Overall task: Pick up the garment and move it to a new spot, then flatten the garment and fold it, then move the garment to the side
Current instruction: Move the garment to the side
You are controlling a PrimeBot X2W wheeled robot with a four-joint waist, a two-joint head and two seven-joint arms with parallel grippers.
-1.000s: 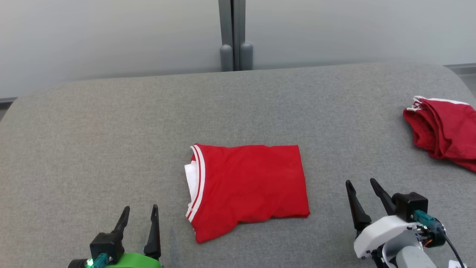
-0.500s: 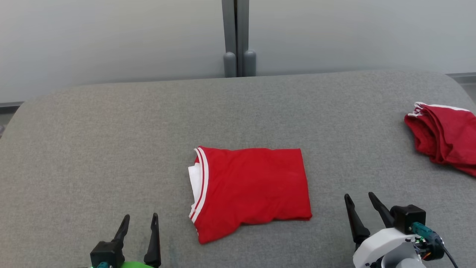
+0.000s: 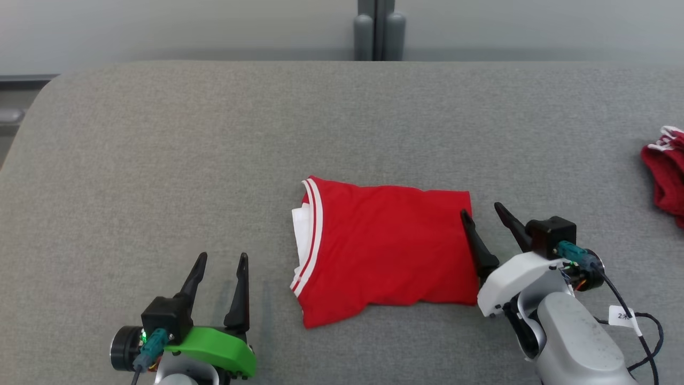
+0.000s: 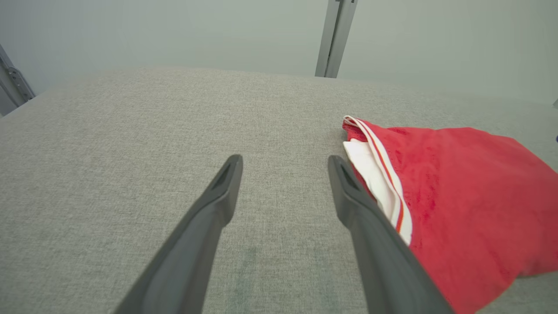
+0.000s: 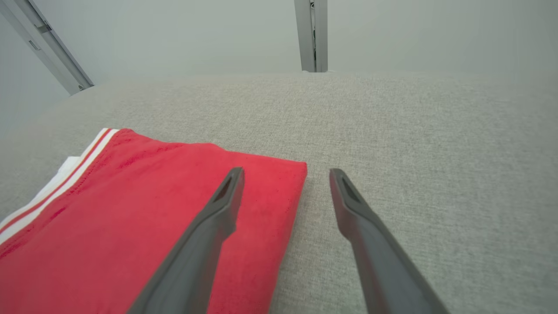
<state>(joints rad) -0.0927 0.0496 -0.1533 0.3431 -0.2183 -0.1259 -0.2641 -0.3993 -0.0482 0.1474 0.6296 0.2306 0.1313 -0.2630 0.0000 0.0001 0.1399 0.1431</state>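
Note:
A red garment (image 3: 385, 246) with white trim lies folded into a rectangle on the grey table (image 3: 214, 149), near its middle. My right gripper (image 3: 481, 208) stands open at the garment's right edge, one finger over the cloth and the other over bare table; the right wrist view shows the garment (image 5: 144, 209) under the left finger of the right gripper (image 5: 285, 174). My left gripper (image 3: 222, 259) is open over bare table, left of the garment's striped edge. In the left wrist view the garment (image 4: 457, 192) lies just right of the left gripper (image 4: 283, 159).
A second red cloth (image 3: 665, 171) lies bunched at the table's right edge. A grey post (image 3: 378, 29) stands behind the table against a pale wall. The table's left corner (image 3: 48, 91) is rounded, with floor beyond it.
The head camera has tilted down and shifted, so the whole scene has moved. My right gripper has advanced to the garment's right edge. The left gripper has come forward a little. Both stayed open.

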